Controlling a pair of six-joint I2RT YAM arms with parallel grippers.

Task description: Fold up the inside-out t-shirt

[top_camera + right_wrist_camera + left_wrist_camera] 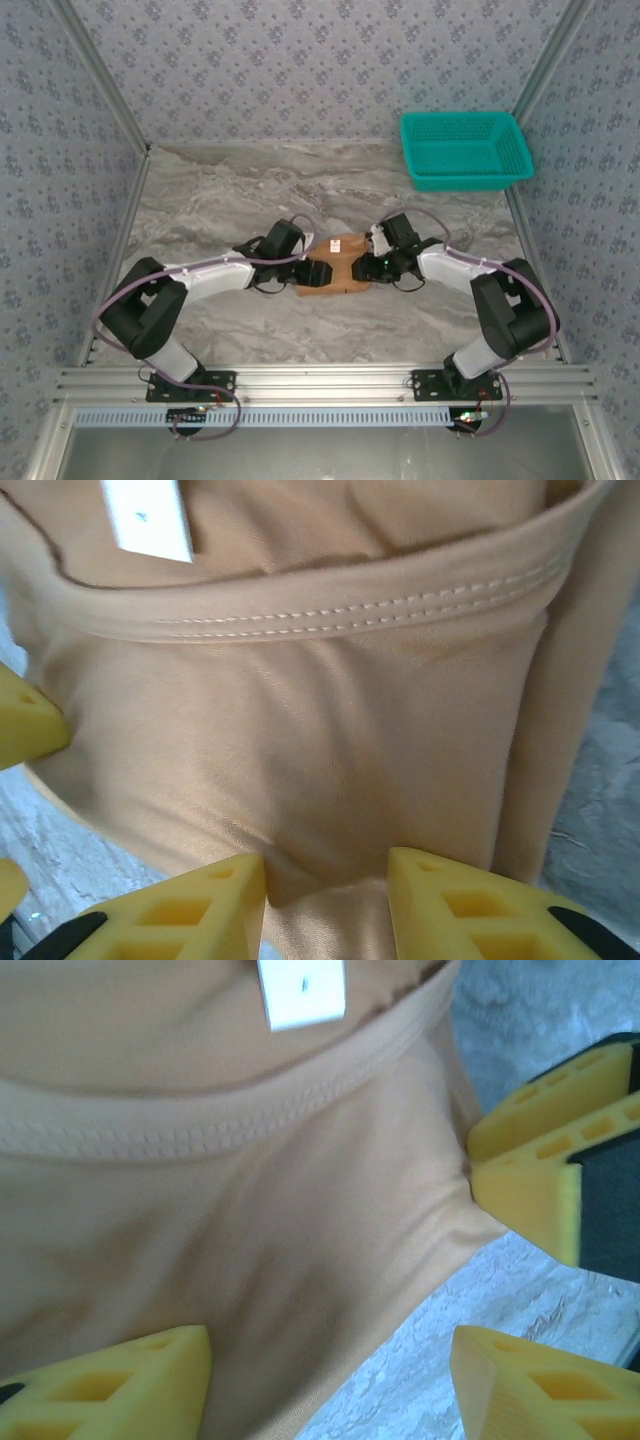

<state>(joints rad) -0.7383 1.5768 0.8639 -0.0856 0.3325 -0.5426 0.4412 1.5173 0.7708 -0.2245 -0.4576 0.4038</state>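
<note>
The inside-out t-shirt (335,268) lies as a small orange-tan bundle at the table's middle, its white label (336,245) facing up. My left gripper (312,270) is at its left edge and my right gripper (364,266) at its right edge. In the left wrist view the left gripper (330,1390) stands open: one yellow finger rests over the t-shirt (250,1230), the other over bare table, and the cloth's edge runs between them. In the right wrist view the right gripper (328,905) is part open around a bunched fold of the t-shirt (320,730).
A teal mesh basket (465,150) stands at the back right of the marble table (220,200). Patterned walls close in the back and both sides. The right gripper's yellow fingers (530,1190) reach into the left wrist view, at the cloth's corner.
</note>
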